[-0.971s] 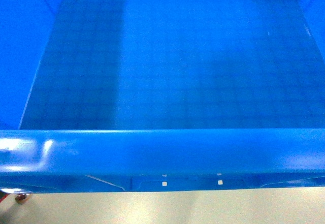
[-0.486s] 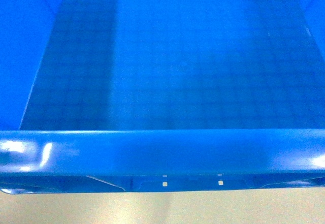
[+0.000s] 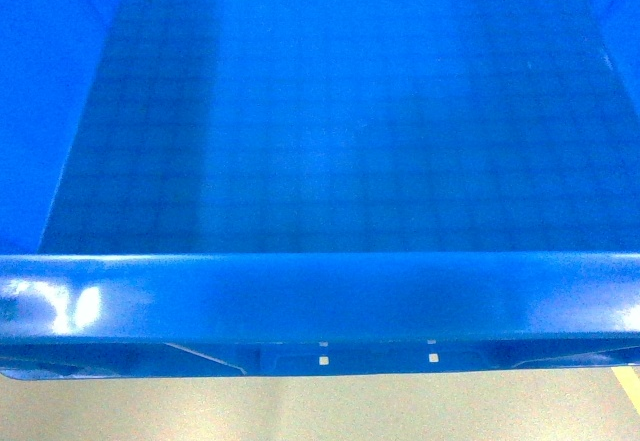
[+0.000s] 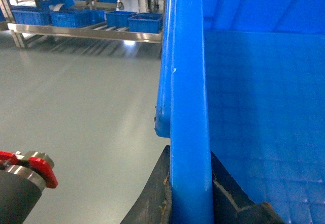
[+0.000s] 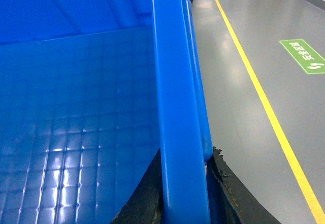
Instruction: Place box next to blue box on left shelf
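Grey floor (image 4: 76,107) runs back to a shelf (image 4: 86,31) of blue bins. My left gripper (image 4: 190,198) and right gripper (image 5: 185,193) each clamp a side rim of the box (image 3: 320,121).

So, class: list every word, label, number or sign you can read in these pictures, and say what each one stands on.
Green floor sign on the grey floor, right wrist view: white characters, too small and slanted to read.
Box: no readable text on its floor, walls or rim in any view.
Blue crates on the far shelf, left wrist view: no legible labels.
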Available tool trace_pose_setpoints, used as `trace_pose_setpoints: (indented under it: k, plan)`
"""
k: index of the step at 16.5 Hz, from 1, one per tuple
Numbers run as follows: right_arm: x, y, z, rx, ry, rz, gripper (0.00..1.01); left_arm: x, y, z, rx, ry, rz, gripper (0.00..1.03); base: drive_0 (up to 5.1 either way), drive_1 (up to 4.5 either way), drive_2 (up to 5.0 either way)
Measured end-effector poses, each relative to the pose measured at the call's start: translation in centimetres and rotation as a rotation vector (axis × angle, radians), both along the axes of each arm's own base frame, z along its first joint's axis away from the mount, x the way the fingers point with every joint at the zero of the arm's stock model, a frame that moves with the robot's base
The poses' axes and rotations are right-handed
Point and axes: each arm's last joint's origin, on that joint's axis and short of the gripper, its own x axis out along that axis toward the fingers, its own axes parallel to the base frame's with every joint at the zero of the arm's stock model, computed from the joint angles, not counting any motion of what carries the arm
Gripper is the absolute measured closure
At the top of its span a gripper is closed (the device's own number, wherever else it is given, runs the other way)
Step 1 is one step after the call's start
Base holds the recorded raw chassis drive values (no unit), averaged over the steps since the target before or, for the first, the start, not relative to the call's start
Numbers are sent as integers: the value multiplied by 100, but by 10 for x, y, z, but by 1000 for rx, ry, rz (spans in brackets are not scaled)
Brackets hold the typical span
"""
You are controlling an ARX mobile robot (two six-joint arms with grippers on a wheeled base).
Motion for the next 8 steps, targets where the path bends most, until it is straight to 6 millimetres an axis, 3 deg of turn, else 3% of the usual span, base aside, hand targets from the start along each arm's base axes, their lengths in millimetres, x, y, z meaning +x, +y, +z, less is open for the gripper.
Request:
trace_pose_setpoints:
  k: [2, 8]
  plan:
    - [0, 0, 0, 0, 0, 0, 86, 0, 0, 0, 0, 0, 0, 93, -115, -115, -115]
    - [-1, 0, 1, 0, -5, -1, 86, 0, 0, 0, -1, -2, 0, 93, 14, 421, -392]
